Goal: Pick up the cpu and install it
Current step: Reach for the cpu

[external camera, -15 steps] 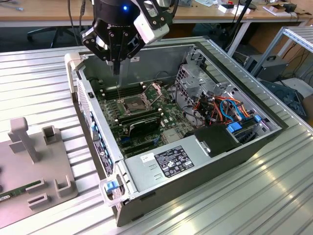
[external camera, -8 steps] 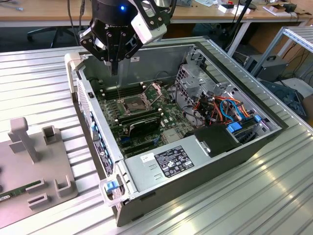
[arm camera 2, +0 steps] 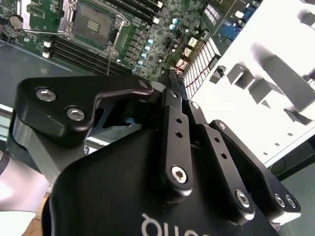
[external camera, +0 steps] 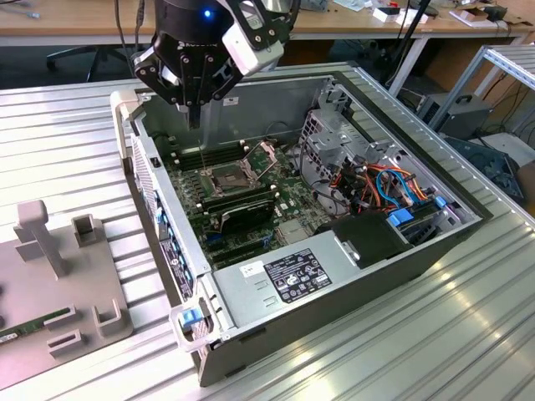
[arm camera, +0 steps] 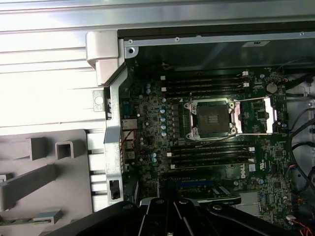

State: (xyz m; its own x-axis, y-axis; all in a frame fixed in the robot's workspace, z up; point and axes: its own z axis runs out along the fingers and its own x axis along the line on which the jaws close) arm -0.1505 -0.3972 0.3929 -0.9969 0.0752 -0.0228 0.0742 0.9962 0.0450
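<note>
The pincer (external camera: 194, 117) hangs above the far corner of the open case (external camera: 376, 276), towards the exterior view's left. It is clenched: its fingers (external camera: 189, 92) meet in a narrow point aimed down at the board (external camera: 284, 188). The cpu is not pinched between them.

The socket (arm camera: 212, 118) lies below the pincer and a little to the exterior view's right. Its metal frame (arm camera: 260, 115) stands open beside it, and its dark bed is uncovered, with a paler patch of contacts in the middle. Memory slots (arm camera: 204, 81) run along both long sides of the socket, and a coin cell (arm camera: 270, 87) sits near the frame.

Writing shows in four places:
- The power supply carries a large black label (external camera: 292, 274) crowded with white print and symbols, too small to read.
- A small white sticker (external camera: 251, 269) with a dark mark lies just beside that label.
- White lettering (arm camera: 242, 171) is printed on the board near the lower slots in the first wrist view.
- In the second wrist view, white letters (arm camera 2: 162, 226) on the pincer's black body are cut off at the edge.

The case rests on a ribbed metal bench (external camera: 468, 334). A grey fixture (external camera: 92, 284) sits at the exterior view's left of the case, with a green memory stick (external camera: 29, 324) lying in it.
</note>
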